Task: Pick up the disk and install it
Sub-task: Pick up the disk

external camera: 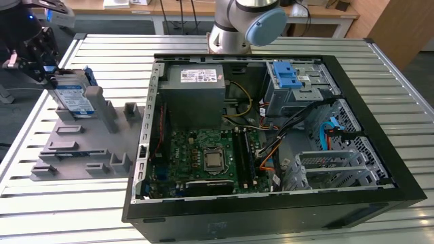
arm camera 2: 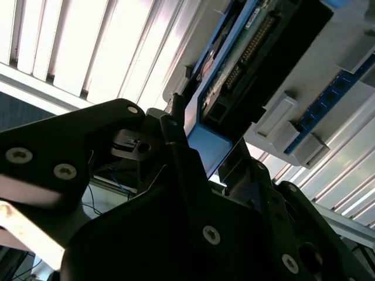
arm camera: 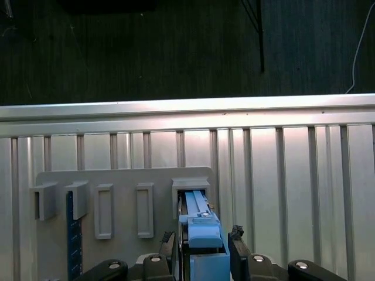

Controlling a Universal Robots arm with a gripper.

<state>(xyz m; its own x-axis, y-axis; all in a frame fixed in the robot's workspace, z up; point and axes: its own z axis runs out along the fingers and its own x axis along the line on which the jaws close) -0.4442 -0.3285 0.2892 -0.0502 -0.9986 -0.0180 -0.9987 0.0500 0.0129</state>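
**While the Claw Straddled the Disk in Its Holder**

Where the slatted metal table (external camera: 101, 51) ran out toward the exterior view's left, the gripper (external camera: 51, 76) hung at the far corner of a grey holder block (external camera: 88, 147). The disk (external camera: 73, 96) stood on edge in a slot of that block, leaning a little, with its white-and-blue label facing the exterior camera. The claw sat right at the disk's upper end.

In the first wrist view the blue carrier of the disk (arm camera: 205, 260) ran straight up between the two toothed fingers (arm camera: 236, 237), one on each side. The gripper (arm camera: 202, 237) looked spread rather than clamped, with a thin dark gap showing beside the carrier on one side. In the second wrist view a finger (arm camera 2: 176, 126) lay just beside the carrier's blue edge, and the disk (arm camera 2: 234, 58) showed its connector end.

The case lay well apart from the disk, toward the exterior view's right, its side open and its boards bare. The arm's base (external camera: 244, 25) rose behind it.
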